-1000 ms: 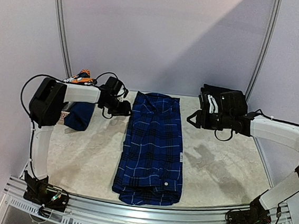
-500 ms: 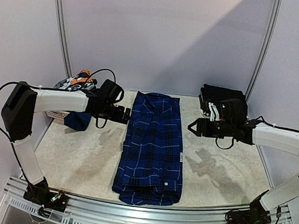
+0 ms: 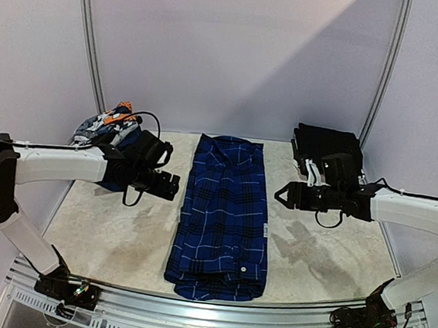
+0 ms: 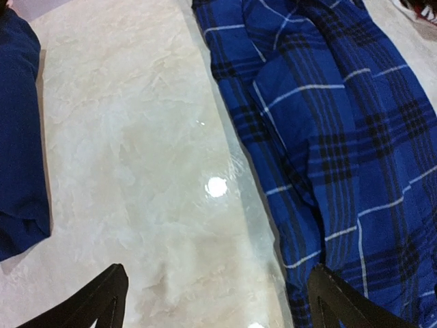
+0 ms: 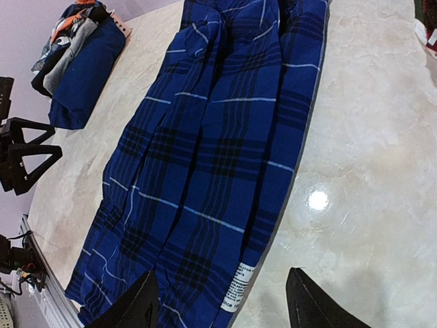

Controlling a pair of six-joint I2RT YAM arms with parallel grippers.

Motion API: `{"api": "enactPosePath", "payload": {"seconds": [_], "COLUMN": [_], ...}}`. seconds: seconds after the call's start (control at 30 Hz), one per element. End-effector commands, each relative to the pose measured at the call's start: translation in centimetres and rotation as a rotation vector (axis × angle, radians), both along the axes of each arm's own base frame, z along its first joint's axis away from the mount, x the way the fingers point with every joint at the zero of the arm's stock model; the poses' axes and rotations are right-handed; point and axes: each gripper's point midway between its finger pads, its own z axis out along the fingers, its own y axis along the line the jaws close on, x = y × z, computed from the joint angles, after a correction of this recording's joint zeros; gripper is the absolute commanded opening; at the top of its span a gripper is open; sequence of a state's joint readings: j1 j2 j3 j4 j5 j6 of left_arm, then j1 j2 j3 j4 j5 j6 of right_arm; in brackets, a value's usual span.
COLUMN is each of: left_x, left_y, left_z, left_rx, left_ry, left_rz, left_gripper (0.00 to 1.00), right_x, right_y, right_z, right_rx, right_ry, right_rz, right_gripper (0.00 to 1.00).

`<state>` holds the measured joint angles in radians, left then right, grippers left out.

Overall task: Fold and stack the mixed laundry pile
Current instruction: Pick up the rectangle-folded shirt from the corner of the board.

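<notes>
well, the blue plaid shirt (image 3: 224, 211) lies folded lengthways mid-table (image 3: 111, 231), the left gripper (image 3: 175, 185) near its left edge, the right gripper (image 3: 279, 194) near its right, both jaws spread wide and holding nothing; black trousers (image 3: 326, 139) sit far right

The left arm has swung its elbow outward and now holds its gripper higher over the table (image 3: 112, 227). The left gripper (image 3: 173, 184) has slid toward the near edge, along the left side of the blue plaid shirt (image 3: 226, 211). More of the grey-white-orange patterned pieces (image 3: 105, 123) in the far left corner now shows. The right gripper (image 3: 280, 194) has also drawn nearer, away from the black trousers (image 3: 326, 139), which are less covered.
</notes>
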<state>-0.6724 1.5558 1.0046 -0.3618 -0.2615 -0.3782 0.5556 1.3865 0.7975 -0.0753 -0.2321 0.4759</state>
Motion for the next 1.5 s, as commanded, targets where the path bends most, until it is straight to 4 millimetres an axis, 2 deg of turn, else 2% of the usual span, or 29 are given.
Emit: {"api": "enactPosePath", "payload": {"seconds": [0.0,0.27,0.4,0.63,0.77,0.9,1.03,1.17,1.27,1.47], "left_x": [-3.7,-7.9,-9.5,-11.7,-13.6,-15.9,-17.6,-19.0,-19.7,-20.6], "left_y": [-0.6,-2.4,-2.9,-3.7,-3.9,-4.1,-4.7,-5.4,-5.5,-6.1], "left_z": [-1.5,-4.6,-5.6,-7.0,-7.4,-7.0,-6.7,-6.5,-6.6,-7.1], "left_rx": [0.008,-0.07,-0.089,-0.136,-0.145,-0.141,-0.163,-0.193,-0.2,-0.207], "left_ry": [0.077,0.211,0.258,0.338,0.398,0.444,0.469,0.481,0.48,0.488], "left_rz": [-0.055,-0.162,-0.201,-0.257,-0.284,-0.347,-0.39,-0.413,-0.416,-0.432], "left_gripper": [0.92,0.86,0.85,0.82,0.79,0.79,0.78,0.77,0.77,0.75], "right_x": [-1.5,-3.6,-5.0,-7.2,-9.3,-12.5,-14.9,-16.7,-18.0,-19.3], "right_y": [0.4,1.8,2.1,2.6,3.2,4.4,4.7,4.8,4.8,5.0], "right_z": [-0.7,-2.8,-4.8,-7.1,-8.4,-9.2,-10.2,-10.9,-11.5,-11.9], "right_rx": [-0.014,-0.03,-0.048,-0.057,-0.053,-0.069,-0.08,-0.031,-0.056,-0.057], "right_ry": [0.03,0.104,0.163,0.246,0.312,0.369,0.425,0.481,0.496,0.498], "right_rz": [0.006,0.055,0.078,0.117,0.161,0.24,0.286,0.294,0.305,0.31], "right_gripper": [0.65,0.68,0.71,0.73,0.73,0.72,0.71,0.68,0.66,0.6]}}
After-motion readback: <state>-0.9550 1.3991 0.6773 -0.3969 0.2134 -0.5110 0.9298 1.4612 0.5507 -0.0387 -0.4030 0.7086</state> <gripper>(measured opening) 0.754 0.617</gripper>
